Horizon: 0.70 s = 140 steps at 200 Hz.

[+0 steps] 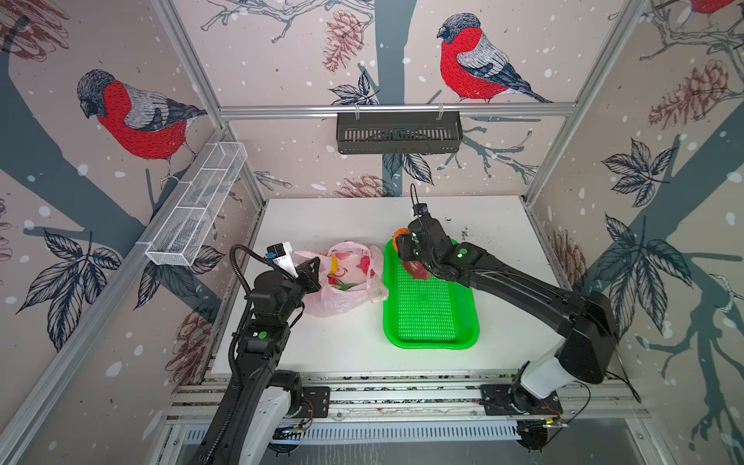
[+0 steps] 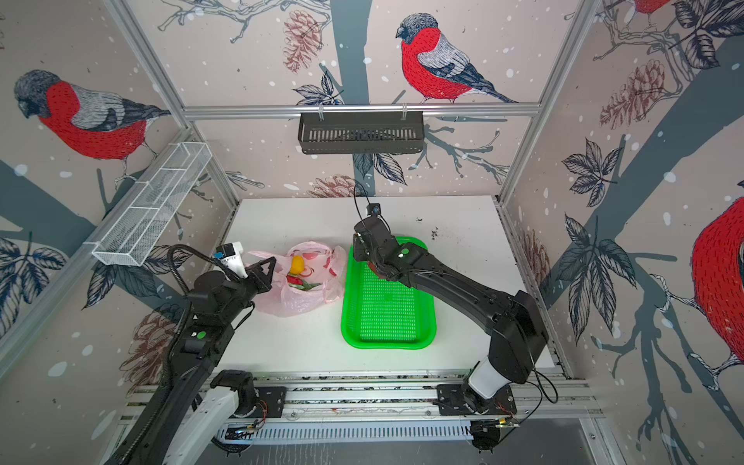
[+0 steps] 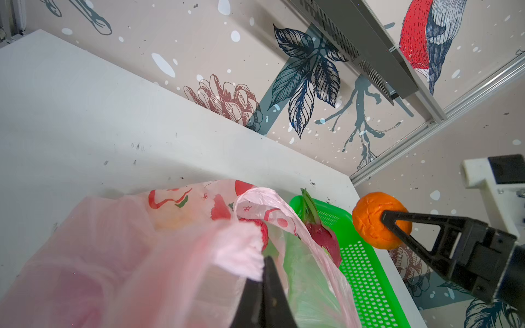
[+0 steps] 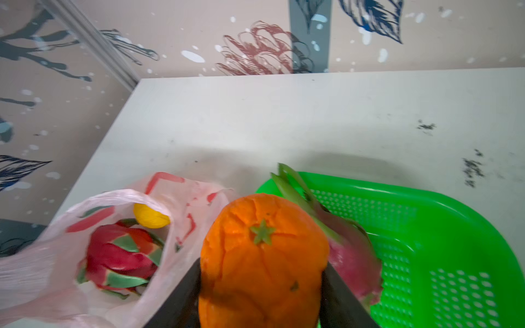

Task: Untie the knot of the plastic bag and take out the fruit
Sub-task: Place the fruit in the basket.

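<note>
left gripper [image 3: 265,269] is reaching in high, jaws pinching the plastic bag [image 1: 340,302] rim, bag lying beside green tray [image 1: 428,341] | right gripper [image 4: 261,284] is hovering over tray's far end, fingers clasping orange citrus [image 4: 264,247]

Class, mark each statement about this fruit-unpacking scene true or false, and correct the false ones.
1. The right gripper holds an orange citrus. True.
2. The green tray is empty. False: a dragon fruit lies in it.
3. The left gripper is shut on the plastic bag. True.
4. The plastic bag is tied shut. False: its mouth gapes, showing a second dragon fruit and a yellow fruit inside.
</note>
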Motion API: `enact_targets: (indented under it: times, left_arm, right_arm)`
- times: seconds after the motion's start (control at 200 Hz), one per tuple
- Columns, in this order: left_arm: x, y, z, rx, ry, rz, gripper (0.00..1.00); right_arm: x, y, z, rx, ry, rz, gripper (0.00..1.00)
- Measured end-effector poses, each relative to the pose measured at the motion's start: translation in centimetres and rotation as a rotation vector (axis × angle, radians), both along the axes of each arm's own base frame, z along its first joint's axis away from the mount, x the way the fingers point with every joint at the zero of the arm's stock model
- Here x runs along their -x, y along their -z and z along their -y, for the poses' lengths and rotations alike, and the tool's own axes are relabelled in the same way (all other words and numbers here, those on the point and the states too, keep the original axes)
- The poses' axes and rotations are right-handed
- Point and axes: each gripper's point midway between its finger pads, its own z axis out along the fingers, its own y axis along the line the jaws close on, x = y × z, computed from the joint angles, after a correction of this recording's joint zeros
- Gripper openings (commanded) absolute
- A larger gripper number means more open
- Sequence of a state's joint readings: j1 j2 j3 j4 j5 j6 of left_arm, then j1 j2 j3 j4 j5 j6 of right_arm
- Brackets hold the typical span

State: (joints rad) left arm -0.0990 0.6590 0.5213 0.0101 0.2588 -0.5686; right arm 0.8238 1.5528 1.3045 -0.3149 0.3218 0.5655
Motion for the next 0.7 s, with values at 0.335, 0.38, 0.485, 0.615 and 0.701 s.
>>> enact_targets:
  times: [0.335,0.38,0.485,0.615,0.701]
  left_arm:
    - [-0.1,0.0,0.1,-0.003,0.003,-0.003,0.00]
    - [-0.2,0.0,0.1,-0.007,0.004,-0.002,0.00]
    - [-0.2,0.0,0.1,-0.007,0.004,-0.003,0.00]
    - [-0.2,0.0,0.1,-0.008,0.005,-0.003,0.00]
    - [-0.2,0.0,0.1,-0.010,0.005,-0.001,0.00]
  right_arm:
    - [0.4,4.9,8.0,0.069,0.187,-0.085,0.36]
    - [0.3,5.3,8.5,0.075,0.199,-0.093,0.36]
    - [0.2,6.6,9.9,0.095,0.230,-0.117,0.36]
    - [0.3,8.2,10.8,0.120,0.257,-0.149,0.36]
    - [0.4,9.3,11.1,0.144,0.264,-0.172,0.36]
